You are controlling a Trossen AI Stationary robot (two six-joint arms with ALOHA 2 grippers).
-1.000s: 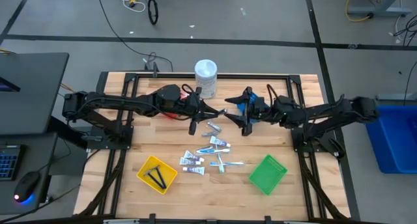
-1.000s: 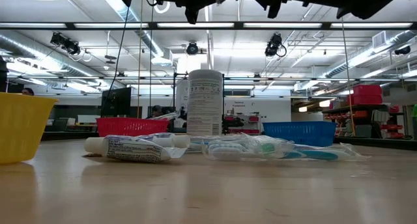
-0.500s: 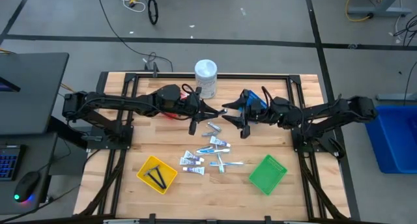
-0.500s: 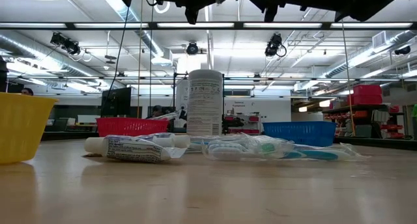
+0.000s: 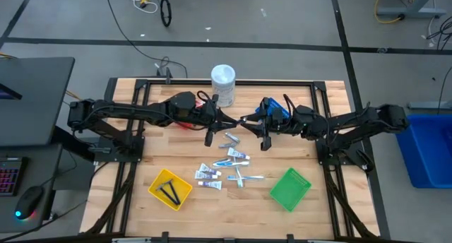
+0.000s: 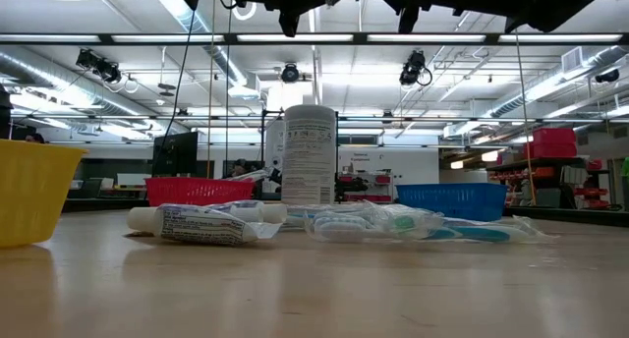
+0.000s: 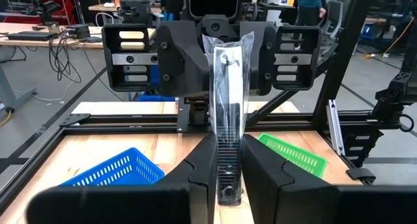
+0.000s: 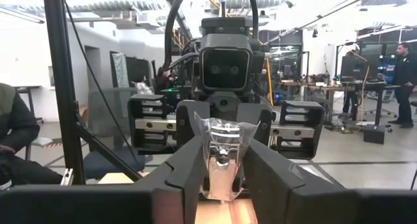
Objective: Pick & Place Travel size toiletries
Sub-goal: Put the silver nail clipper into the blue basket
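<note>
A clear packet point(image 7: 227, 87) holding a thin silver piece hangs above the desk point(image 5: 127, 200) centre, pinched by the left hand point(image 5: 227, 121), and the right hand's fingers are closing in. Wrist and high views show both hands; toiletries point(image 5: 224, 167) lie below

Bright overhead ceiling lights point(image 6: 147, 38), soft shadows, blurred foreground tabletop point(image 6: 314, 289)
</note>
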